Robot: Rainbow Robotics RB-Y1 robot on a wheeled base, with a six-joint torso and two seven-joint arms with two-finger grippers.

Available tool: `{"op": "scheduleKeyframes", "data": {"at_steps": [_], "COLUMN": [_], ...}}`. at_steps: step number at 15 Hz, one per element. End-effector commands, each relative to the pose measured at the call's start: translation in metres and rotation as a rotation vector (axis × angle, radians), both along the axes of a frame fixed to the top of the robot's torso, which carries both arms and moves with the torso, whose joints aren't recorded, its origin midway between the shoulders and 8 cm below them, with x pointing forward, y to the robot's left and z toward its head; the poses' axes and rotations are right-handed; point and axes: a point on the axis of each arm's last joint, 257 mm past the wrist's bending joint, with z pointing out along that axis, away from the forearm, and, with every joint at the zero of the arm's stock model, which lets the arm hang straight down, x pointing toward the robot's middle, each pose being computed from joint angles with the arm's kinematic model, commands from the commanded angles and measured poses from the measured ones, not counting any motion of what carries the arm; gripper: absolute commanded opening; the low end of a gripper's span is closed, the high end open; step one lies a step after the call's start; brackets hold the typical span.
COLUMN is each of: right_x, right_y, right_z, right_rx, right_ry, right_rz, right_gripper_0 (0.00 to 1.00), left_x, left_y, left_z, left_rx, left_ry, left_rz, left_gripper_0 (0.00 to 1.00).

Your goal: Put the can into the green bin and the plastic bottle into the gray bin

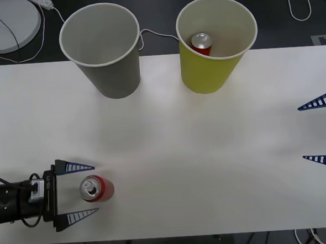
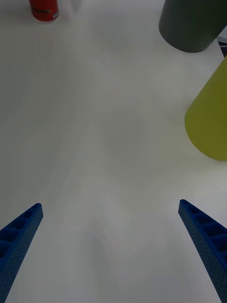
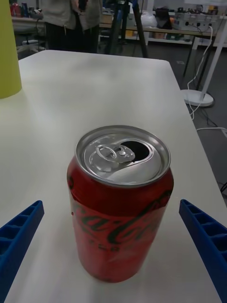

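two bins (image 1: pixel 104 51) (image 1: pixel 214 47) stand on white table (image 1: pixel 210 169).

The gray bin (image 1: pixel 101 47) stands at the worktop's (image 1: pixel 209 152) far edge. To its right stands the green bin (image 1: pixel 216 43), a second can (image 1: pixel 201 43) inside. Well nearer than the gray bin, the can (image 1: pixel 96 188) stands upright between the left tool's (image 1: pixel 77 191) spread fingers.

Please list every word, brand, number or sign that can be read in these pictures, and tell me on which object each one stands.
"Coca-Cola": dark script on the side of the red can standing on the table between the open left pincer's fingers.
Small print beneath that script: too blurred to read.
The can in the green bin, the gray bin: no readable text.
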Motion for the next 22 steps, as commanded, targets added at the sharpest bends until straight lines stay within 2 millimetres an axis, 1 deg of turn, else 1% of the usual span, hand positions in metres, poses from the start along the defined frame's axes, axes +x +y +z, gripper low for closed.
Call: {"op": "scheduleKeyframes", "data": {"at_steps": [1, 3, 7, 8, 10, 11, 12, 17, 22], "right_x": [0.000, 0.000, 0.000, 0.000, 0.000, 0.000, 0.000, 0.000, 0.000], "right_y": [0.000, 0.000, 0.000, 0.000, 0.000, 0.000, 0.000, 0.000, 0.000], "right_z": [0.000, 0.000, 0.000, 0.000, 0.000, 0.000, 0.000, 0.000, 0.000], "right_rx": [0.000, 0.000, 0.000, 0.000, 0.000, 0.000, 0.000, 0.000, 0.000], "right_ry": [0.000, 0.000, 0.000, 0.000, 0.000, 0.000, 0.000, 0.000, 0.000], "right_rz": [0.000, 0.000, 0.000, 0.000, 0.000, 0.000, 0.000, 0.000, 0.000], "right_gripper_0": [1.00, 1.00, 1.00, 1.00, 1.00, 1.00, 1.00, 1.00, 1.00], "left_x": [0.001, 0.004, 0.008, 0.009, 0.009, 0.008, 0.008, 0.012, 0.024], "left_y": [-0.014, -0.024, -0.036, -0.037, -0.041, -0.041, -0.042, -0.042, -0.035], "left_z": [-0.004, -0.005, -0.006, -0.006, -0.005, -0.006, -0.006, 0.000, 0.011], "left_rx": [-0.018, -0.033, -0.040, -0.043, -0.053, -0.055, -0.057, -0.082, -0.099], "left_ry": [0.000, -0.003, -0.010, -0.010, -0.005, 0.001, 0.003, 0.014, 0.014], "left_rz": [0.003, 0.004, -0.002, -0.001, -0.001, -0.001, 0.001, 0.017, 0.052], "left_gripper_0": [1.00, 1.00, 1.00, 0.90, 0.27, 0.04, 0.00, 0.00, 0.00]}}
